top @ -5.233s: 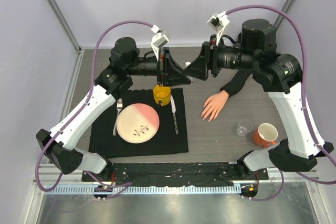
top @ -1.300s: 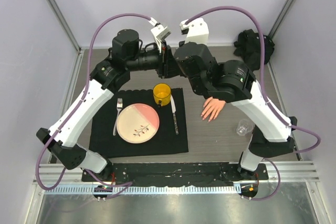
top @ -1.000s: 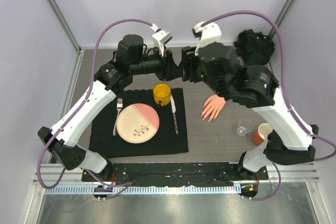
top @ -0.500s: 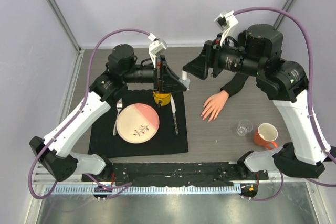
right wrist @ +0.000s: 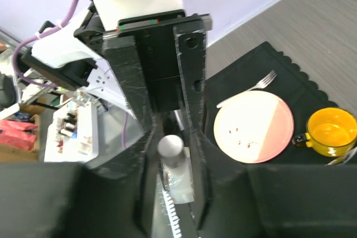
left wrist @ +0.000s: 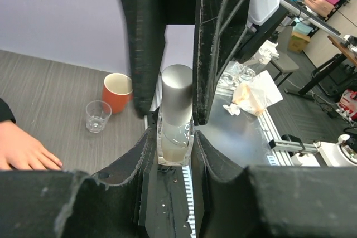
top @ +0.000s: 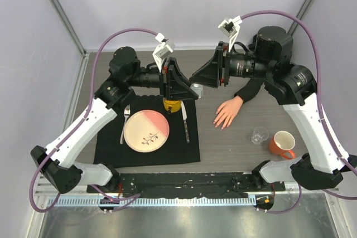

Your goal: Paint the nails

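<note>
The nails (top: 221, 124) are waiting unpainted at the fingertips of the pale mannequin hand (top: 227, 112), which is lying palm down on the desk (top: 234, 154) just right of the black placemat (top: 111, 143). Its fingers are spreading toward the near edge, a pose that is likely meant to leave each nail facing up and apart from its neighbours.

Above the mat's far edge, well clear of the hand, the two arms are meeting nose to nose. The left tool (left wrist: 175, 157) is pinching the small clear bottle (left wrist: 175, 137) by its glass body, leaving the silver cap (left wrist: 177, 85) sticking out toward its partner. The right tool (right wrist: 172, 157) is bracketing that cap closely on both sides. It is still closing and not actually gripping yet.

The arrangement suggests the opening step: one arm is steadying the bottle while the other is lining up to twist the cap free, presumably with a brush under it. No polish appears to be on the nails.

Around them, a plate (top: 146, 130), a yellow mug (top: 172, 103), a small glass (top: 259, 135) and an orange mug (top: 282, 143) are standing untouched.
</note>
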You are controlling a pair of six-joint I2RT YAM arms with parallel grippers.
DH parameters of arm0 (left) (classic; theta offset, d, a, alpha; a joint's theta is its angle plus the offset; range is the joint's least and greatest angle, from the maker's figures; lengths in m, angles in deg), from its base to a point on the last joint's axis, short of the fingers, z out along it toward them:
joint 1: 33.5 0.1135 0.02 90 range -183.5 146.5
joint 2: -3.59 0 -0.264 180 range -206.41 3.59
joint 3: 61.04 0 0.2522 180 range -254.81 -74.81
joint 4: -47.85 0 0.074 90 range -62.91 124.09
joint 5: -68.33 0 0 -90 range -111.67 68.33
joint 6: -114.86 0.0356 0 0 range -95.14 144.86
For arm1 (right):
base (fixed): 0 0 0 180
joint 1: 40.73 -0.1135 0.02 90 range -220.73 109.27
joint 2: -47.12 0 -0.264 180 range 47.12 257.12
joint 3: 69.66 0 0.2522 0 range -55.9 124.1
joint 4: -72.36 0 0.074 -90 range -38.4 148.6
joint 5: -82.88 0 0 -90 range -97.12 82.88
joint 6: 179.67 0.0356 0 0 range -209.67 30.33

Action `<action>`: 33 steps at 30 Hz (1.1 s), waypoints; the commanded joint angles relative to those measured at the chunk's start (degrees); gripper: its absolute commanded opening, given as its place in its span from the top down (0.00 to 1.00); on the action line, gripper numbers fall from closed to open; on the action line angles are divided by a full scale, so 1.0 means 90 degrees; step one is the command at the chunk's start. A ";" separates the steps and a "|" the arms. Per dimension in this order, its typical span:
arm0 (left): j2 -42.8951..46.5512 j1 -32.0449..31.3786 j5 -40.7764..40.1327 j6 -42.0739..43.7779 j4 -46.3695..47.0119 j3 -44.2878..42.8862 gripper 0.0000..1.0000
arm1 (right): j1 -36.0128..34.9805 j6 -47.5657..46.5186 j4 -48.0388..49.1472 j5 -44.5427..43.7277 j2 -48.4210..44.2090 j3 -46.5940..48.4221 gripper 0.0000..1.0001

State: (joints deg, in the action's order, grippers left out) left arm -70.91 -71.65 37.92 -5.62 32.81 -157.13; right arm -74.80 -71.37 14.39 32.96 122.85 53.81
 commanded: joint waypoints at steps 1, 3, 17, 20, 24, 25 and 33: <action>0.0006 -0.0009 -0.0175 0.0396 -0.0148 -0.0402 1.00 | 0.0054 -0.0090 0.0235 0.0225 -0.0094 0.0085 0.76; -0.0033 0.0001 -0.0741 0.0748 -0.0900 -0.0608 1.00 | 0.0054 -0.0363 0.0050 0.0157 -0.0074 0.0153 0.82; -0.0735 -0.0194 -0.4814 0.2243 -0.2368 -0.2151 1.00 | -0.4303 -0.0685 0.0029 -1.0643 0.0002 0.0434 0.99; -0.0921 -0.0272 -0.4932 0.2293 -0.2231 -0.2288 1.00 | -0.4837 -0.0911 -0.0448 -1.1316 0.0949 0.1477 0.99; -0.0941 -0.0322 -0.4961 0.2371 -0.2182 -0.2201 1.00 | -0.4838 -0.0969 -0.0393 -1.1358 0.1138 0.1609 0.99; -0.0902 -0.0322 -0.4981 0.2400 -0.2240 -0.2181 1.00 | -0.4828 -0.0950 -0.0294 -1.1299 0.0963 0.1502 0.98; -0.0521 -0.0312 -0.4289 0.2693 -0.2455 -0.1645 1.00 | -0.4370 -0.0960 -0.0155 -0.9495 0.0249 0.0915 0.42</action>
State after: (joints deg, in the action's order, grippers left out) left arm -76.61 -75.58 1.77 16.54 7.28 -174.11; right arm -115.17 -81.29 12.84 -64.50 129.10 61.03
